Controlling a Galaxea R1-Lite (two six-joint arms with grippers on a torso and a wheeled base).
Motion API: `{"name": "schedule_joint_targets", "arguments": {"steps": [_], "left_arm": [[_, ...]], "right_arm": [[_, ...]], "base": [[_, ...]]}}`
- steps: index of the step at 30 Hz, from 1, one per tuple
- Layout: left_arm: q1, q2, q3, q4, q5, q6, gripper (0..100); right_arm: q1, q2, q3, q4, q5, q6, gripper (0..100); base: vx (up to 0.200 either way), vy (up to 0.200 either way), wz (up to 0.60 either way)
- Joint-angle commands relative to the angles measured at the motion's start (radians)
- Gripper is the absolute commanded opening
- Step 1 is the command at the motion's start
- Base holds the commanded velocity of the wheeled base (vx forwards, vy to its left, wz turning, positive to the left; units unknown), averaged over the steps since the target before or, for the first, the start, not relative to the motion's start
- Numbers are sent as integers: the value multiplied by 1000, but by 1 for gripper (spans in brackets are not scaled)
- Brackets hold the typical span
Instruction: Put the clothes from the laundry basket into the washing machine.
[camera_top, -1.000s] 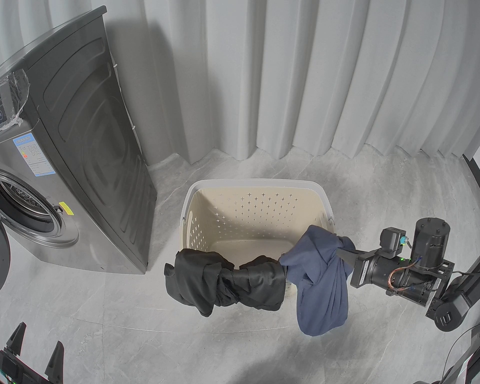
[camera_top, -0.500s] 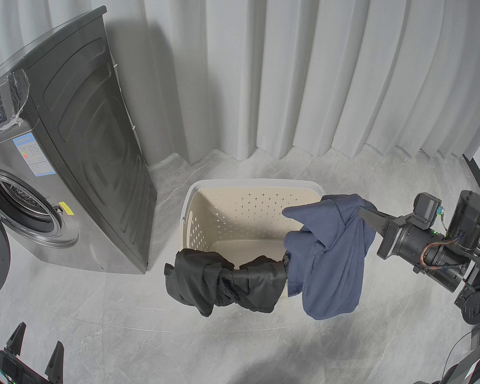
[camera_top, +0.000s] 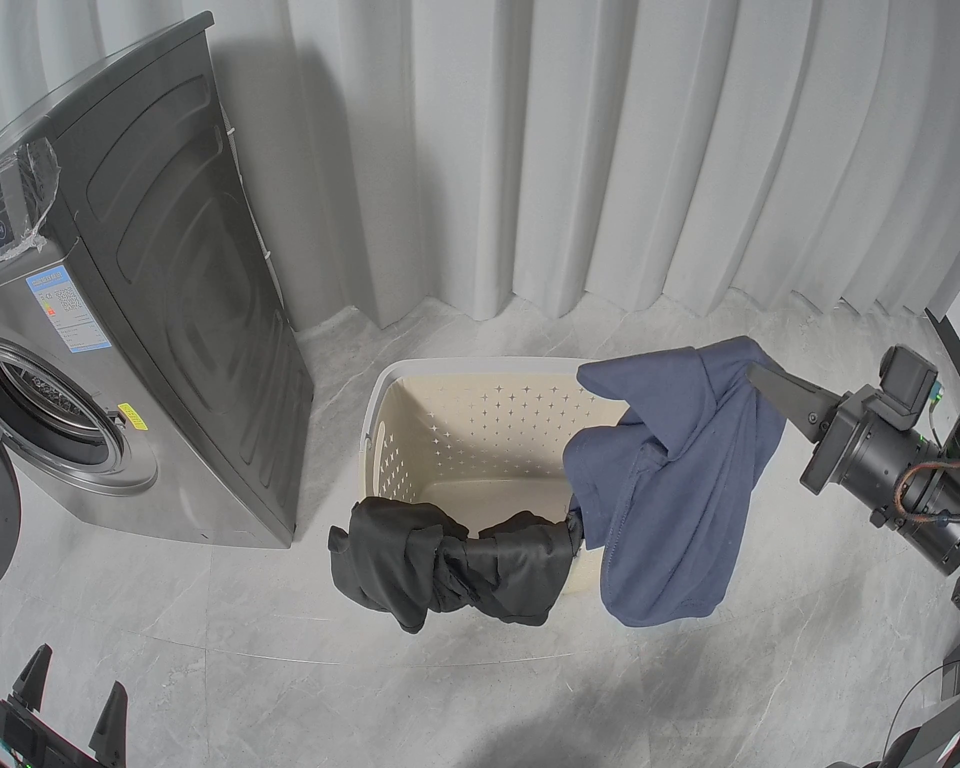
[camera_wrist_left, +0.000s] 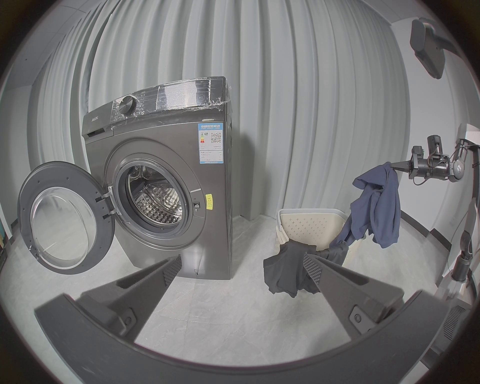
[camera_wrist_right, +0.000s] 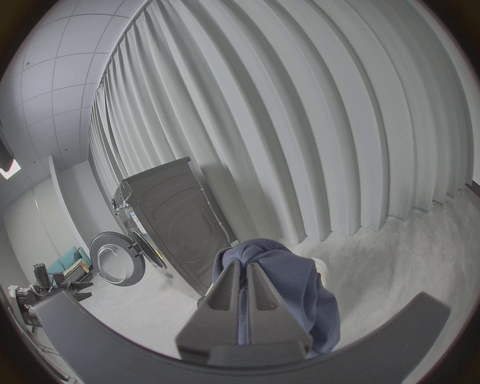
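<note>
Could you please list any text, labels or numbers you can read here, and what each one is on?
Blue and white sticker on the washing machine front: print too small to read.
Yellow tag beside the drum opening: too small to read.
Small lettering on its control panel: blurred.

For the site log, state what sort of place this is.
Probably a staged laundry corner in a test room: a front-loading washing machine with its door open, a perforated laundry basket on the floor, white curtains behind.
</note>
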Motion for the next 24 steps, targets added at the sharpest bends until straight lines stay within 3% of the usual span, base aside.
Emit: {"name": "schedule_joint_targets", "arguments": {"steps": [1, 14, 24], "left_arm": [[0, -13, 18, -1, 0, -1, 100], [0, -13, 18, 0, -2, -1, 100], [0, -13, 18, 0, -2, -2, 100]], "right_arm": [[2, -45, -21, 2, 0, -15, 0], [19, -96, -35, 41, 8, -18, 0], [23, -94, -38, 33, 11, -18, 0]], "base": [[0, 0, 0], [0, 0, 0], [-200, 0, 0]]}}
